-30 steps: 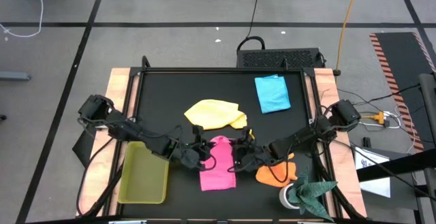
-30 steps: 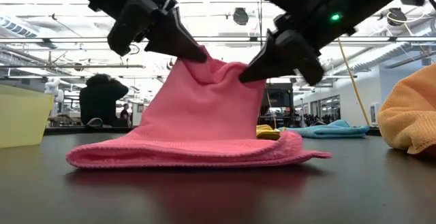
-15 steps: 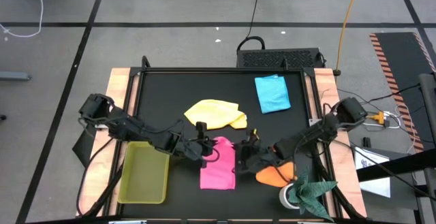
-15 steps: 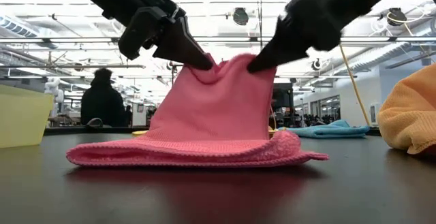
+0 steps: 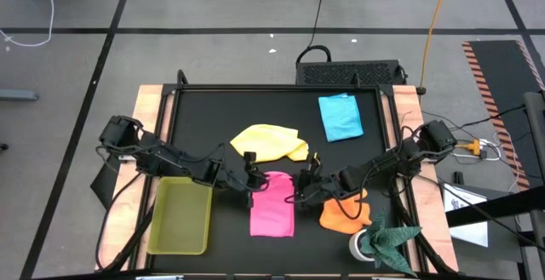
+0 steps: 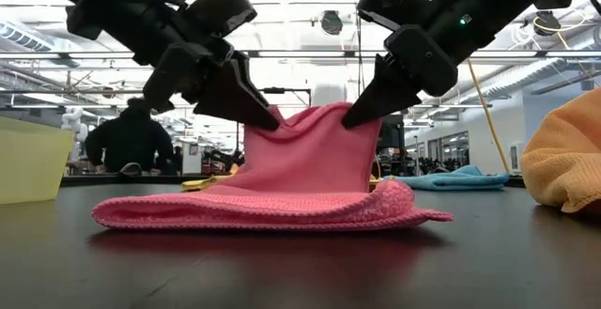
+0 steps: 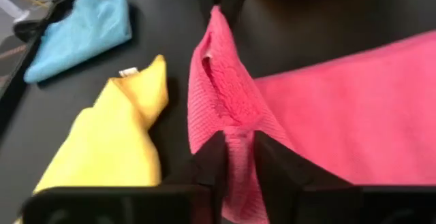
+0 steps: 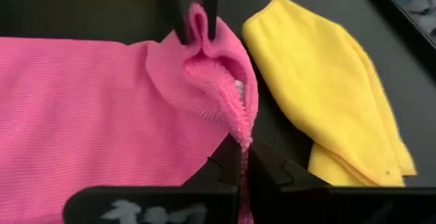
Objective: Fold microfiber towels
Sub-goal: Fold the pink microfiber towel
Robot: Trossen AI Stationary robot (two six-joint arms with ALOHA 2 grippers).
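The pink towel [image 5: 272, 205] lies near the table's front middle, its lower part flat on the dark top [image 6: 263, 210] and its far edge raised in a ridge [image 6: 315, 126]. My left gripper [image 5: 250, 179] is shut on the ridge's left end, and my right gripper [image 5: 299, 191] is shut on its right end. Behind it a yellow towel [image 5: 269, 141] lies crumpled. A light blue towel [image 5: 341, 117] lies folded at the far right. An orange towel [image 5: 345, 215] lies bunched under my right arm. My left gripper pinches the pink towel's raised far edge at its left corner [image 7: 236, 144] between its two fingers, slanting down from the table's left. That corner stands clear of the table, and the cloth runs slack to the other gripper. My right gripper pinches the same edge at its right corner [image 8: 243, 137], slanting down from the table's right. Several bunched layers show at the fingers. The corner is held up while the rest of the towel lies on the table.
A translucent yellow-green tray [image 5: 180, 215] sits at the front left, beside my left arm. A green-leaved plant in a white pot stands at the front right corner. The table's raised frame [image 5: 255, 88] runs along the far side. People stand in the room beyond [image 6: 131, 145].
Both grippers have carried the pink towel's raised edge toward the far edge and down. The ridge now stands lower above the flat part, which has stayed in place. My left gripper has sunk and turned the most.
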